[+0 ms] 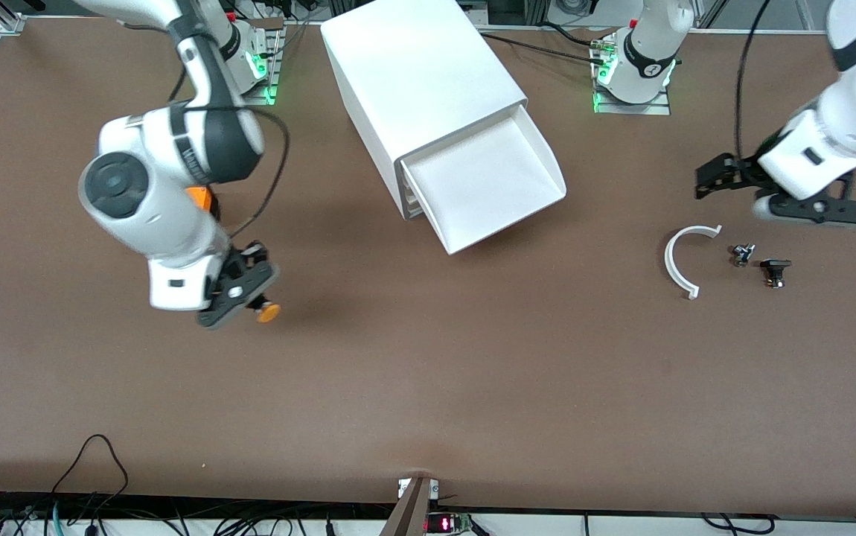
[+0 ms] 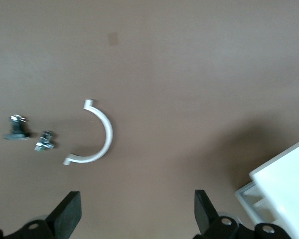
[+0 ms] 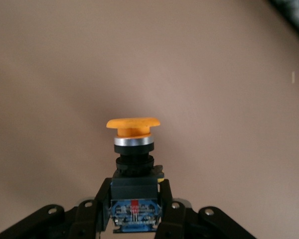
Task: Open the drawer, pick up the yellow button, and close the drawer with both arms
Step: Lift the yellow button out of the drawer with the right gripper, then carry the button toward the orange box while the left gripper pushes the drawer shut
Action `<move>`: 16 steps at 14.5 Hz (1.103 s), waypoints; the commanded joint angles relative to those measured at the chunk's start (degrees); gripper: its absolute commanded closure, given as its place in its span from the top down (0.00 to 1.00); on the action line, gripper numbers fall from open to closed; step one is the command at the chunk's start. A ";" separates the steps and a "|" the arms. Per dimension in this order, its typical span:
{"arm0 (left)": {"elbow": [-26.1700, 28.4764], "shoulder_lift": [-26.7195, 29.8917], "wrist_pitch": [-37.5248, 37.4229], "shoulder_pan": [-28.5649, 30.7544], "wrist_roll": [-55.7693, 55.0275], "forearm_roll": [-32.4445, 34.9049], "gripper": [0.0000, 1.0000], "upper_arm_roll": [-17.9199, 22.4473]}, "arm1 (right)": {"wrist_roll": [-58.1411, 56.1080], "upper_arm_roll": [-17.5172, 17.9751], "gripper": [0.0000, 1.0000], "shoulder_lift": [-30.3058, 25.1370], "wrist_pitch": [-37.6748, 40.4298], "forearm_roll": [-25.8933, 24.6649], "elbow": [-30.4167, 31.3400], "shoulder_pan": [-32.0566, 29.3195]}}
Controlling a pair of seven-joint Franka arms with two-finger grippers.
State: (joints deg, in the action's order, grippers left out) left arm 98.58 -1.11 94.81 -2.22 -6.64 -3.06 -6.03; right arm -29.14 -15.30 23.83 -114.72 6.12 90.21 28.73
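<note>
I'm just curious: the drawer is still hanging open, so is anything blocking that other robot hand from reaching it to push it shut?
Nothing visible does. The left gripper hangs open over bare table toward the left arm's end, and only bare tabletop lies between it and the open drawer.

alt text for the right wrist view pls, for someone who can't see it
The right gripper is shut on the dark boxy body of the button, whose round orange cap points away from the camera. Below it is only the bare brown table; no drawer or other part shows in this view.
</note>
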 commanded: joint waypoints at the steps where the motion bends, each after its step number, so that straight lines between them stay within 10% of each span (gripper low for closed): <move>1: 1.33 -3.63 6.41 -5.76 -10.12 -0.19 1.00 -0.12 | 1.19 1.42 0.19 -4.50 -3.48 -0.67 9.96 -3.58; 9: 17.16 -10.22 36.65 -11.93 -32.89 -0.28 1.00 -5.84 | 6.63 1.42 0.19 -6.08 -24.49 -0.32 31.50 -10.00; 16: 21.29 -10.76 37.12 -14.57 -41.17 -0.81 1.00 -11.19 | 11.30 1.33 0.19 -4.15 -25.37 0.21 35.20 -14.13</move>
State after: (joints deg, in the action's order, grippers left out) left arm 117.27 -13.32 131.81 -16.54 -46.26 -3.07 -15.36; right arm -19.99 -15.05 21.06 -138.68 6.19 122.18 15.93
